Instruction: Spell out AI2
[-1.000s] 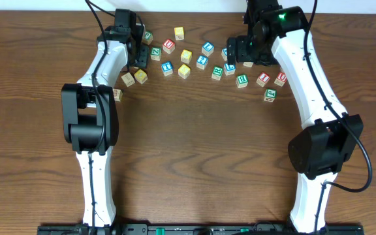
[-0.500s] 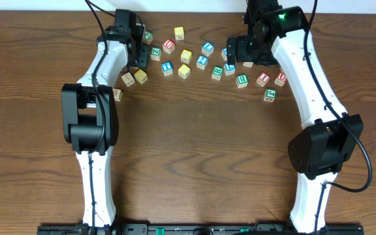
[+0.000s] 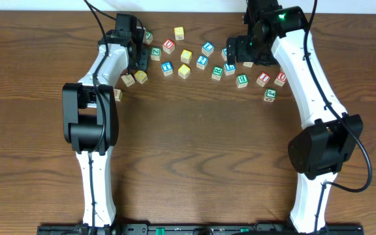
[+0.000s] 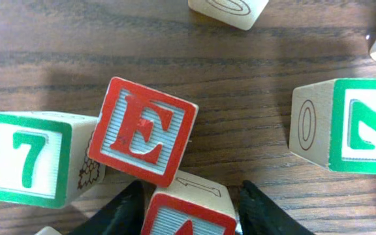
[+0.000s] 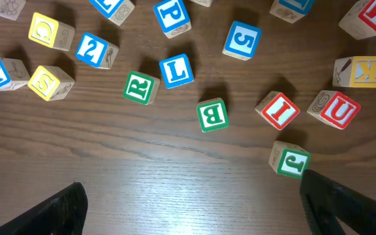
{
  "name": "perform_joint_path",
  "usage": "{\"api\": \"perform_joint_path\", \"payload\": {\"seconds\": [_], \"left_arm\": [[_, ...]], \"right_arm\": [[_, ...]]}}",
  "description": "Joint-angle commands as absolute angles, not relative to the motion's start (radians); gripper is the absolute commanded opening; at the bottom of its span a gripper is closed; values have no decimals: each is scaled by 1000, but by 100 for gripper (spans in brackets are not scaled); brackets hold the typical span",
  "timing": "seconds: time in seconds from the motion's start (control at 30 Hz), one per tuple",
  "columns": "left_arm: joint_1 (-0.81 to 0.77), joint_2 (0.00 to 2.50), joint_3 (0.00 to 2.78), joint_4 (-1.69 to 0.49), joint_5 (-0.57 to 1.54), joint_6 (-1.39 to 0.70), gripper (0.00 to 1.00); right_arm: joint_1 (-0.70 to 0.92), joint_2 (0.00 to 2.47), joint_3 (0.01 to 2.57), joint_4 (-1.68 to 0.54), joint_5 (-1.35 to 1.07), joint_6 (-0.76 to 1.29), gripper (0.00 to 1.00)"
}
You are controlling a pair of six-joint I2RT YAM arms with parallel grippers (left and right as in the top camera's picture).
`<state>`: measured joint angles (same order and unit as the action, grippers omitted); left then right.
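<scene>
One red-bordered cube (image 4: 188,219), judged light and rigid: take opposite flat sides. Left end effector (image 4: 191,192) straddles it, contact unconfirmed; right end effector (image 5: 194,209) wide.

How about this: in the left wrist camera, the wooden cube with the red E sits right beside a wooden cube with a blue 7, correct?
Not quite. The wooden cube with the 7 is green, not blue. The left wrist view shows it right beside the wooden cube with the red E.

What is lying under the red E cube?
The red E cube overlaps a side of the green 7 cube and the red-bordered cube between fingers of the left gripper. Directly beneath it is covered.
</scene>
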<state>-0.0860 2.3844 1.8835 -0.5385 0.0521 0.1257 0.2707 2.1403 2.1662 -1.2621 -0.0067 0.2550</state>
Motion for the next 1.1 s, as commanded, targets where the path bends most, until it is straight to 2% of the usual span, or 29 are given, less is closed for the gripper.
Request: {"api": "perform_joint_path", "payload": {"seconds": [0.0,0.1,0.3,0.8,1.07], "left_arm": [[-83,2400,1869,-532,43,126,45],[-83,2400,1870,-533,43,126,44],[-83,2376,1870,-538,39,84,35],[-84,2186,1870,-576,40,6,32],[-124,1997,1870,-773,41,-82,29]], "right_arm": [[281,2138,2162,-1261,2,246,99],[281,2138,2162,-1260,2,245,99],[281,2138,2162,-1260,14,246,99],[281,2138,2162,-1253,25,245,99],[281,2138,2162,-1248,37,245,99]]}}
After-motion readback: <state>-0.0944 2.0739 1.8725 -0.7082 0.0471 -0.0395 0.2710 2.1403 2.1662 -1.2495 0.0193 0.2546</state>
